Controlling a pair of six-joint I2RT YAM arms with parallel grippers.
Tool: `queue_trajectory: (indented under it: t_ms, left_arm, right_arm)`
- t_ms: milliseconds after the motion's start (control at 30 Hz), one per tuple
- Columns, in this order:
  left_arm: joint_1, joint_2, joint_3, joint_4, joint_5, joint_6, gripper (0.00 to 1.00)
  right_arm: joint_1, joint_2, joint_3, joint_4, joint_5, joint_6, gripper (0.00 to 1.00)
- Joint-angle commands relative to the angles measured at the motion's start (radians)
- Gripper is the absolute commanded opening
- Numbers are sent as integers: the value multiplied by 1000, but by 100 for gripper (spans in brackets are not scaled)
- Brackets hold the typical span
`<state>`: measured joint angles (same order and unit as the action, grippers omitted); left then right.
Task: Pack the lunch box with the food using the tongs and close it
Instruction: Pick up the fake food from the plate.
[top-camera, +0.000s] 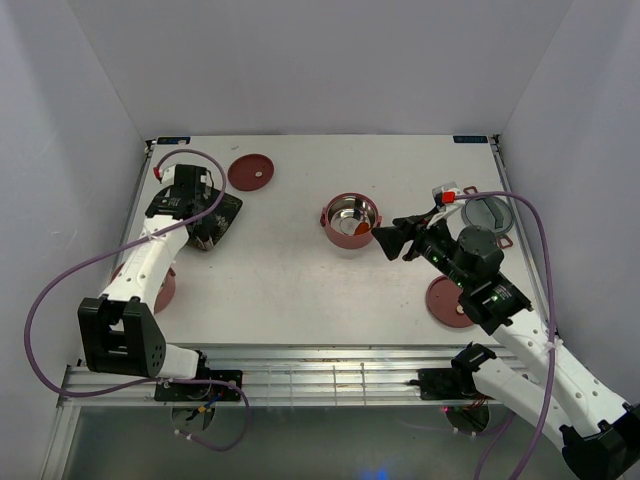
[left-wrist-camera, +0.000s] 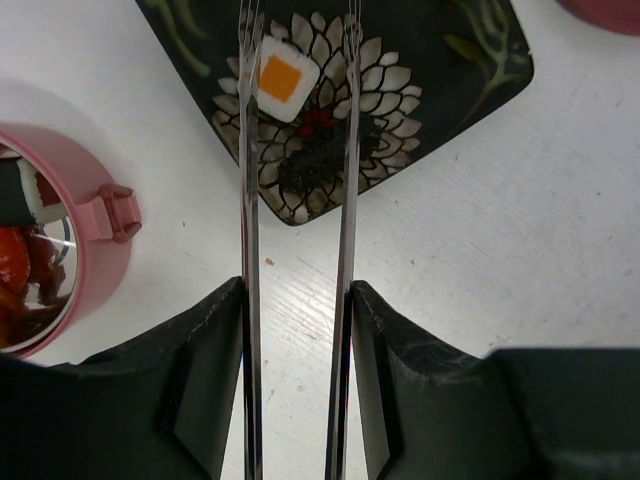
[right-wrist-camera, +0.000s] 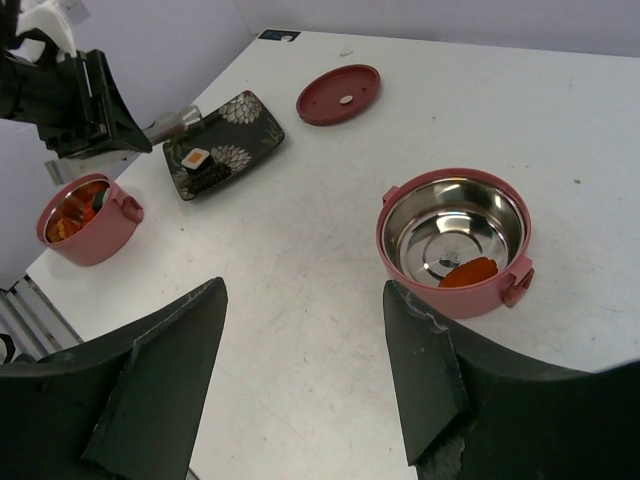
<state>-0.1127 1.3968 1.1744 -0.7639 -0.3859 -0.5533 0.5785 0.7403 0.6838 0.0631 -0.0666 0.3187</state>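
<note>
Two arms reached over the counter (top-camera: 290, 290). The left arm (top-camera: 150, 260) rose from the lower left of the overhead view to the plate (top-camera: 228, 208) at upper left, with its black wrist above the plate.

The left fingers (left-wrist-camera: 205, 380) were clamped on the tongs (left-wrist-camera: 248, 250), each finger pressing one silver arm from the outside. The two arms ran nearly parallel up the wrist view to the plate. A roll (left-wrist-camera: 278, 78), white with an orange centre, lay on the plate between the tips. It sat against the left-hand tip and clear of the other. At the left edge of that view stood the left tier (left-wrist-camera: 90, 250), which held red-orange pieces.

The right arm (top-camera: 530, 340) stretched from the lower right of the overhead view up and left toward the middle. The right fingers (right-wrist-camera: 160, 390) stood wide apart and held nothing, just right of the centre tier (top-camera: 350, 238). That tier held one orange piece (right-wrist-camera: 468, 271) on its steel floor.

One lid (top-camera: 251, 171) lay flat just right of the plate. A second lid (top-camera: 445, 300) lay at the right, partly under the right arm.
</note>
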Motion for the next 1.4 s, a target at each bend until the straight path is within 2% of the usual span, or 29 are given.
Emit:
queue_trajectory:
  t_ms: [0, 467, 700, 1367]
  left_arm:
    - [-1, -36, -15, -6, 21, -20, 55]
    - [8, -55, -68, -14, -7, 3, 60]
    - [31, -47, -93, 18, 22, 29, 63]
    - [56, 1, -99, 46, 90, 67, 62]
  right_arm:
    - [4, -30, -1, 53, -15, 8, 70]
    - [6, -41, 2, 49, -12, 8, 70]
    - [6, -47, 3, 46, -9, 6, 70]
    - [6, -62, 0, 40, 10, -1, 70]
